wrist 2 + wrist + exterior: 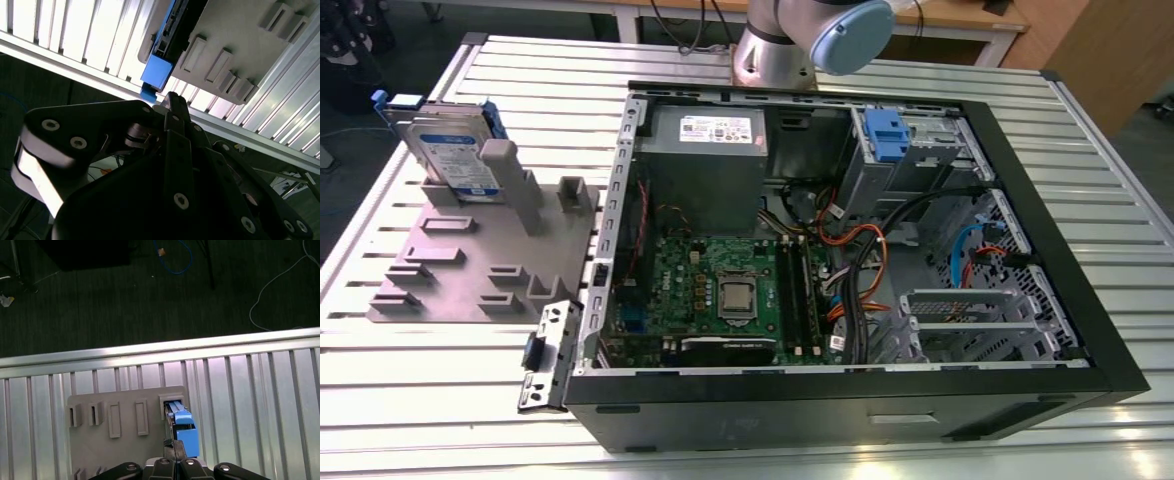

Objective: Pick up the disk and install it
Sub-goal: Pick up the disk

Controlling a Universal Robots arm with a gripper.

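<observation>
Claw: mine [172,107] fills the near part of the second wrist view, its dark links converging to one tip, so I read it as clenched and holding nothing; in the first wrist view its tip [170,444] sits just short of the disk.
Disk: it [451,150] stands on edge, upright in a slot of the grey holder [454,270], at the exterior view's left, well apart from the computer case [854,230]. In both wrist views I look onto its blue frame [184,432] edge-on [157,70].
Step in hand: I judge this the approach to the pick; the disk is not yet grasped, nothing installed.
Next move calls for: my jaws parting, straddling the thin upper edge, squared to it.
Beyond: the slatted metal table [400,400] carries holder and case.
</observation>
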